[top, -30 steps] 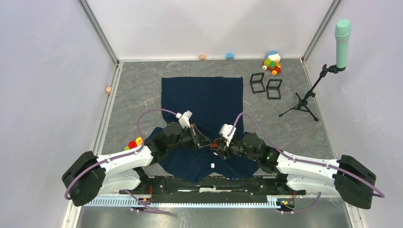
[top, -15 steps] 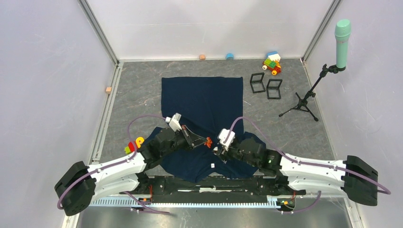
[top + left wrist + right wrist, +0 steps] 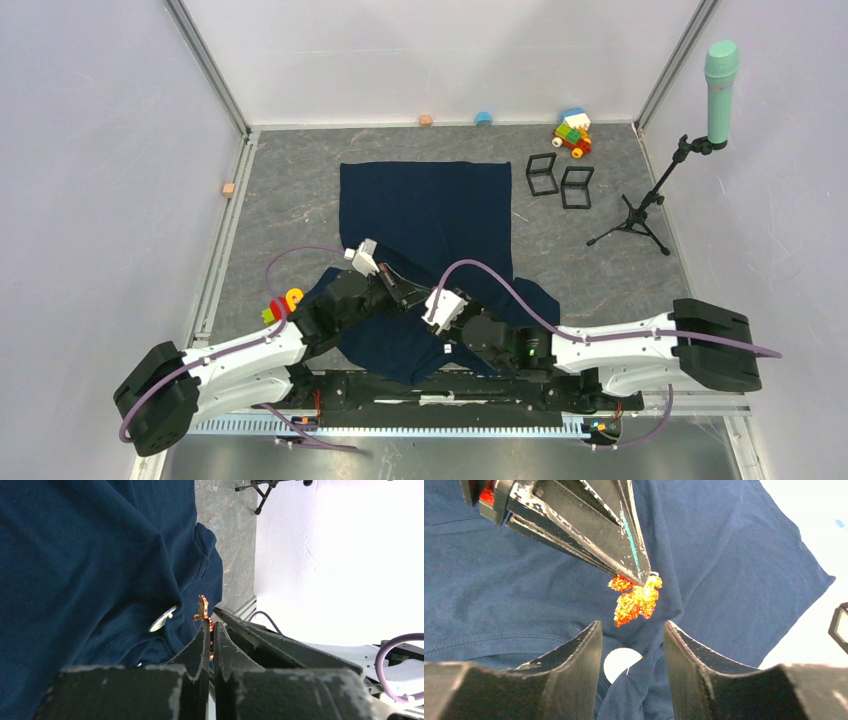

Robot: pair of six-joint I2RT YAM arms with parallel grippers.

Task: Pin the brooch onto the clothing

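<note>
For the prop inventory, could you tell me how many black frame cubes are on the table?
2. One black frame cube stands just right of the shirt, near its far corner; the other beside it, further right. None looks hidden.

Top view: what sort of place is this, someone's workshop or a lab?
Most likely a robotics lab test cell: bare white walls enclose a grey table, a left arm and right arm are bolted at its near edge, and toy blocks and a microphone on a stand sit as props.
</note>
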